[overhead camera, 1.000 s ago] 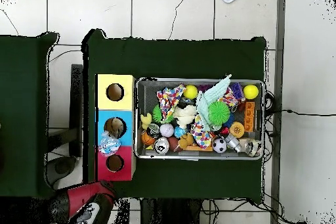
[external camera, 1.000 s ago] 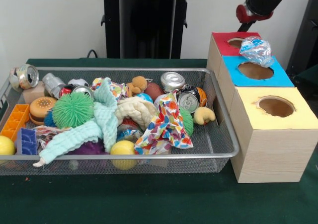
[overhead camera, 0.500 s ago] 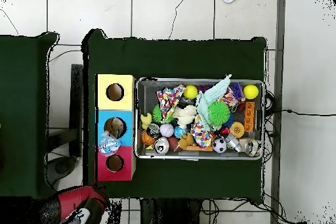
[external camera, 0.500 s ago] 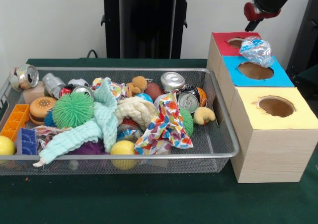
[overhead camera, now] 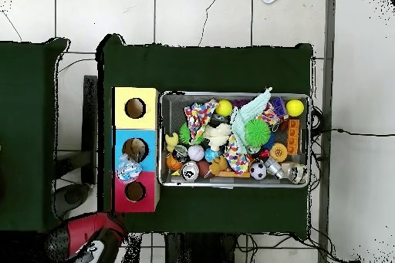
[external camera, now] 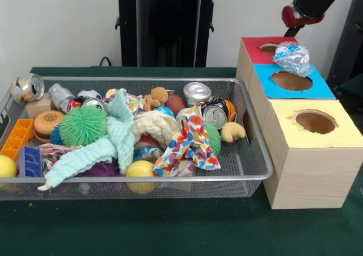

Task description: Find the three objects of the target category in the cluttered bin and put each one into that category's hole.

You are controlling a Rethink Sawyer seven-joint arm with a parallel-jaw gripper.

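Hovering up high, red-and-black arm's gripper (external camera: 290, 29) — grip state can't tell; below it crumpled clear plastic bottle (external camera: 292, 57) rests on red-and-blue box tops (external camera: 317, 89) — wire-mesh bin (external camera: 249, 154) well apart.

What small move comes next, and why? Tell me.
Probably bring the arm back down over the crushed plastic bottle. It lies on top of the boxes, straddling the red lid and the blue lid, in no hole.

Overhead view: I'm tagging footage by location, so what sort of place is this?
Probably a robotics lab. A green-covered table stands on a tiled floor, holding a wire bin of mixed toys and cans beside a wooden sorting box with three coloured holes.
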